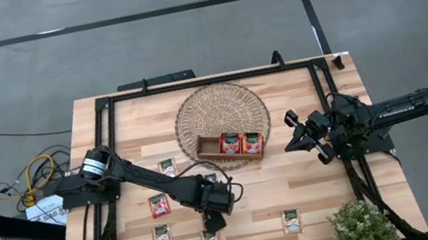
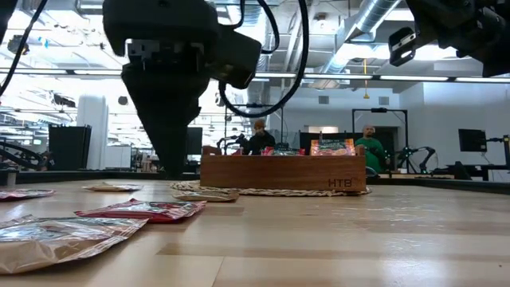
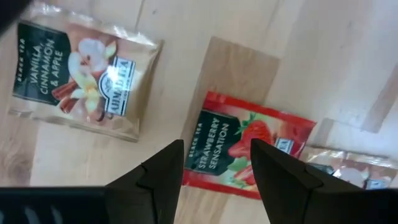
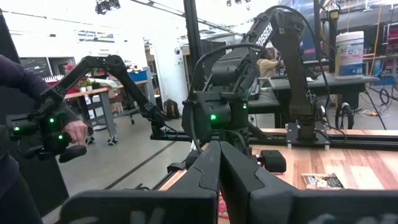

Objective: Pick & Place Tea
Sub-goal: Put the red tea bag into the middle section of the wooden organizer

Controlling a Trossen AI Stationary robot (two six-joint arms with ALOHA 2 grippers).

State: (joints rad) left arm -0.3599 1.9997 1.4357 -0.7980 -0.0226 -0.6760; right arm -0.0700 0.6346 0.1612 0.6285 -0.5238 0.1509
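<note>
Item: left tool [image 1: 213, 223], fingers spread, nothing between them, poised low over the counter [image 1: 315, 190] near its front edge, pointing down at a red strawberry sachet [image 3: 249, 147] lying flat; a cream vanilla sachet [image 3: 79, 76] lies just beside it, and a third sachet [image 3: 348, 173] touches or overlaps the red one's far corner. Item: right tool [image 1: 294, 139], fingers pressed together, holding nothing, waiting above the counter's right side, near the tray. Item: wooden tray [image 1: 230, 146], on a woven mat [image 1: 200, 114] towards the back edge, already carrying two sachets. Item: remaining tea, scattered flat along the front half of the counter, including one red sachet [image 1: 159, 205] and cream ones at the front edge [image 1: 291, 221]. Risks, judged: the sachets are thin and lie flush, so the fingers may slide over the foil and close on nothing; a descent slightly off-centre may catch the neighbouring sachet and lift two; a pinch on a corner only may let the sachet swing and drop short of the tray.
</note>
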